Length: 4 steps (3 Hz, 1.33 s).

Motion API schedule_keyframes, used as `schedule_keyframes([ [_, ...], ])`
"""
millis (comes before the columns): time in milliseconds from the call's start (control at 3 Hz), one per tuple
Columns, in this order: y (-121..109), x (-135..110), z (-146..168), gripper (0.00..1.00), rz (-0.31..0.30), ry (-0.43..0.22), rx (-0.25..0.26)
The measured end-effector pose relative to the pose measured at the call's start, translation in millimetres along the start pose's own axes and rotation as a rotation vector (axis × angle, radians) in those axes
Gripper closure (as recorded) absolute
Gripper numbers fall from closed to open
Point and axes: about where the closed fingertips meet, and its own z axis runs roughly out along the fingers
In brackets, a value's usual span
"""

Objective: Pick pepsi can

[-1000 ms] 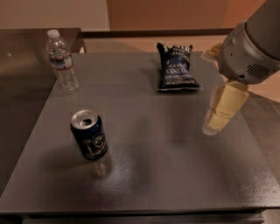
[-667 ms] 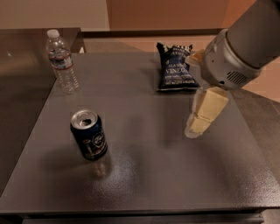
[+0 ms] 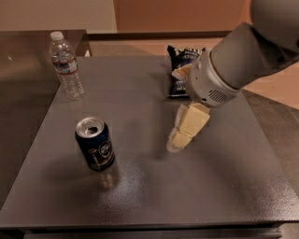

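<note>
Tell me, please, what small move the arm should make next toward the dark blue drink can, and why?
Probably carry the cream-coloured gripper leftward in the camera view and lower, toward the silver-topped dark blue pepsi can. The gripper hangs over the grey table, well apart from the can, which stands upright and untouched.

Gripper [image 3: 175, 141] above the table [image 3: 154, 200], right of upright pepsi can [image 3: 95, 143]

Likely an office snack area or robot test room: a speckled desk [image 3: 210, 196] carries a pepsi can [image 3: 95, 144], water bottle [image 3: 67, 66] and chip bag [image 3: 178, 80], with tan walls [image 3: 177, 14] behind the desk. The tool [image 3: 176, 141] hangs above the desk's middle.
</note>
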Motion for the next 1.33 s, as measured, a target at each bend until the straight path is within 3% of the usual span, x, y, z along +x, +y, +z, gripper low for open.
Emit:
schedule_keyframes([
  [667, 11, -41, 39, 0.0, -0.002, -0.111, -0.033],
  [1333, 44, -84, 75, 0.0, -0.07, -0.181, -0.136],
])
